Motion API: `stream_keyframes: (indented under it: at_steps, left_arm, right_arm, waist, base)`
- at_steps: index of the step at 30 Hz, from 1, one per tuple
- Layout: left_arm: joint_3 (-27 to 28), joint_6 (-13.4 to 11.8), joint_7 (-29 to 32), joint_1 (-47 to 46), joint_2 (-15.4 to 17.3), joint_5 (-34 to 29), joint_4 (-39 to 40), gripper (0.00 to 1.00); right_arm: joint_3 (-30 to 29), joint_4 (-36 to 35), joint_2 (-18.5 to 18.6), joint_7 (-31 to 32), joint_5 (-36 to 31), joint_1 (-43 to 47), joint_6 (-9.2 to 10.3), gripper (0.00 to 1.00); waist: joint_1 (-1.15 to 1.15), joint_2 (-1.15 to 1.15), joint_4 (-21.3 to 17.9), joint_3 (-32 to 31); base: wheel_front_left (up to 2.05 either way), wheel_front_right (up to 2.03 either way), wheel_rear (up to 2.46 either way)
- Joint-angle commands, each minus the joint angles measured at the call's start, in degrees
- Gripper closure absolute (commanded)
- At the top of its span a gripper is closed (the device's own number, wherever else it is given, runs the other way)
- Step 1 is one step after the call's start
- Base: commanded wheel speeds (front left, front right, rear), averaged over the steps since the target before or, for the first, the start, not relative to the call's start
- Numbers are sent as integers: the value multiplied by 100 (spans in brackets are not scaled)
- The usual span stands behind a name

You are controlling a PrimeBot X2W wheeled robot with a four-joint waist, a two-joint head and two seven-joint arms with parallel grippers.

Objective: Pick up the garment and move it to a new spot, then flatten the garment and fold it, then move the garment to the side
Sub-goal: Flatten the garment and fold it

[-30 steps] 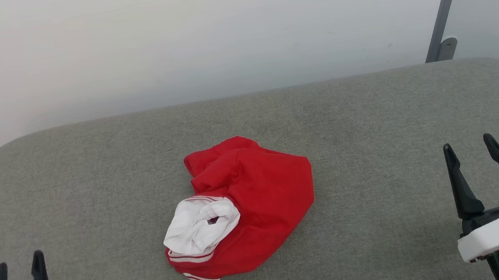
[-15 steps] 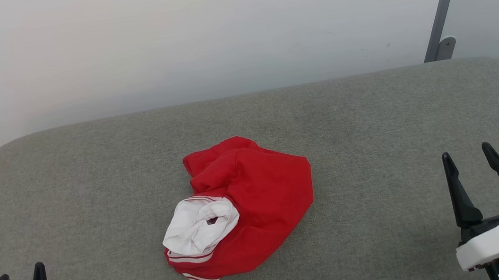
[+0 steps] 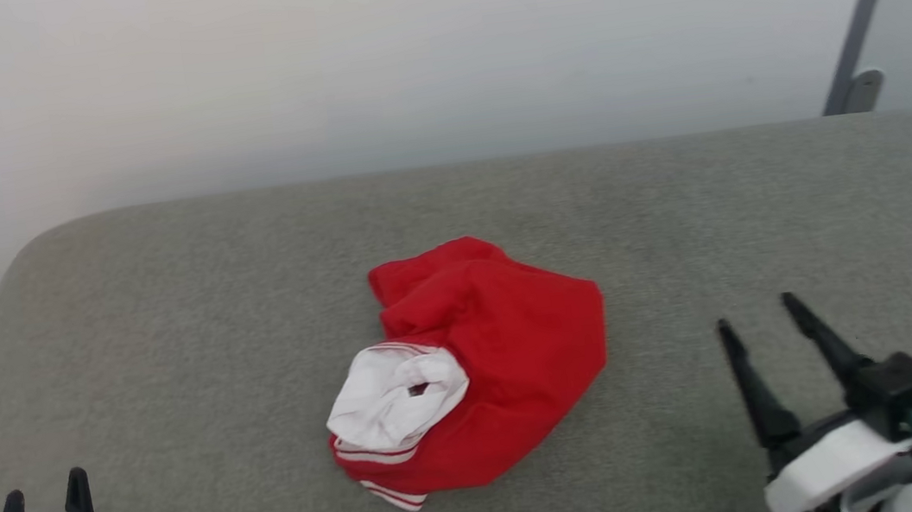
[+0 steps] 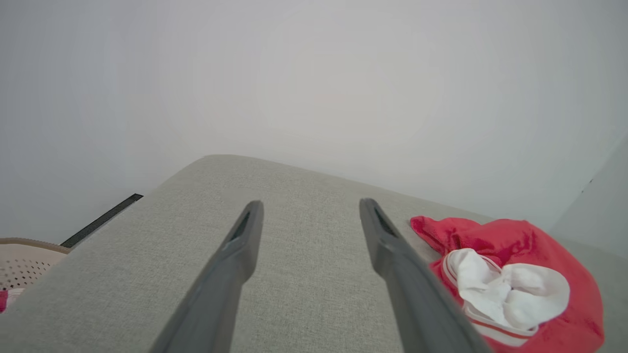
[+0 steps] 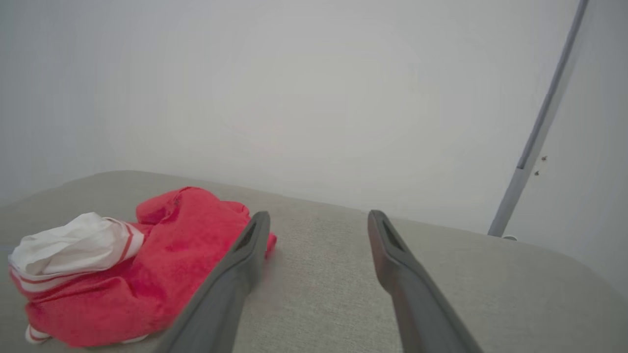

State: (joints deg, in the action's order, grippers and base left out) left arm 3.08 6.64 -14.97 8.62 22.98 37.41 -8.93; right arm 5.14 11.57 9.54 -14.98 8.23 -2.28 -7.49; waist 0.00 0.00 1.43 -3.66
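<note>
The garment lies crumpled in a heap at the middle of the grey padded table, red cloth with a bunched white sleeve and striped trim at its near left. At the lower left, my left gripper stands open and empty, well left of the heap. My right gripper is open and empty to the heap's right, a short gap away. The left wrist view has the garment right of the open fingers. In the right wrist view the garment lies left of the open fingers, partly behind the left one.
A white wall rises behind the table. A grey metal post leans at the back right. A beige perforated basket sits beyond the table's left edge. Bare grey surface surrounds the heap on all sides.
The camera has shifted, sliding the scene rightward. My right gripper has come left toward the garment. The garment has not moved on the table.
</note>
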Motion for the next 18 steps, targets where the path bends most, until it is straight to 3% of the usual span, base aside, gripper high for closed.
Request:
stream_keyframes:
  at_steps: [1,7,18]
  left_arm:
    - [11,21,-30,-91,-38,-55,-8,0]
    - [-233,14,-20,-281,-189,-197,-49,0]
    - [-781,44,-15,-882,-470,-265,-130,0]
  right_arm:
    - [153,72,48,15,62,-119,0,0]
    - [939,511,298,526,372,-560,1,0]
    - [2086,1521,778,2185,704,-1778,0,0]
  waist:
    - [0,0,153,48]
    - [0,0,635,146]
    - [0,0,1584,627]
  base:
    - [0,0,0]
    - [0,0,0]
    - [0,0,0]
